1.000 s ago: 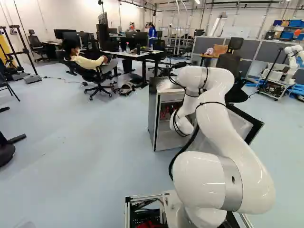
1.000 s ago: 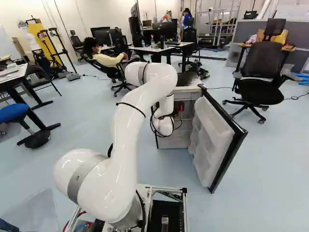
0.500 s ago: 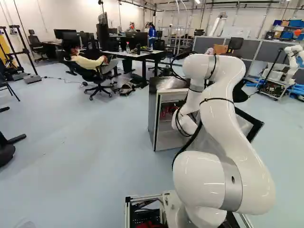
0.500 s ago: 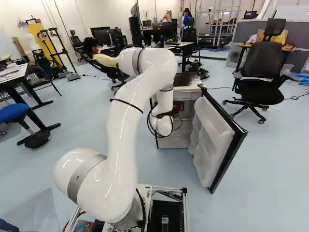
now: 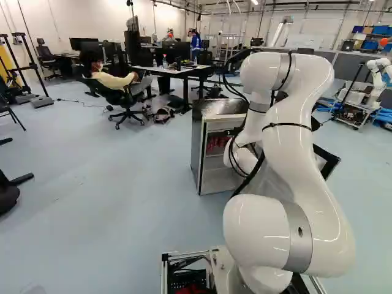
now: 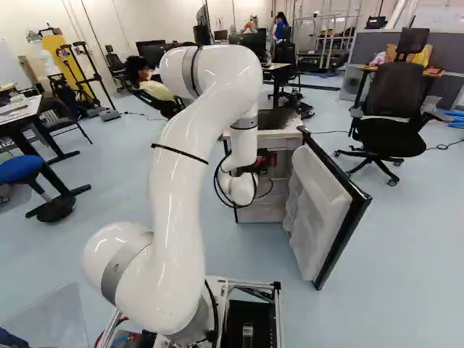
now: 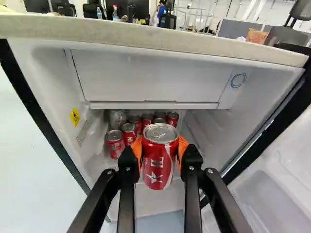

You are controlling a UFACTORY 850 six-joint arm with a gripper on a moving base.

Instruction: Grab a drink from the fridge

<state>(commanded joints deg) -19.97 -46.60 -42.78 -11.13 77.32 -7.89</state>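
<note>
Tool [image 7: 160,151] closed firmly on a red drink can [image 7: 157,170], its fingers spread only to the can's width and pressing it from two sides. The can hangs roughly upright, with nothing seen under it. Over the last second the white arm [image 6: 174,188] has lifted its elbow and drawn its wrist back towards the base; the can, being held, moves with it. The base has not moved, and neither has the fridge [image 5: 197,144] ahead of the tool or its open door [image 6: 319,206] to the tool's right. The other cans [image 7: 129,133] stand beyond the tool, inside.

So the grab looks done and the task well along. How far the can is past the opening I cannot tell. The next move calls for a straight pull back, clear of the door; a sideways swing could knock the can against it.
</note>
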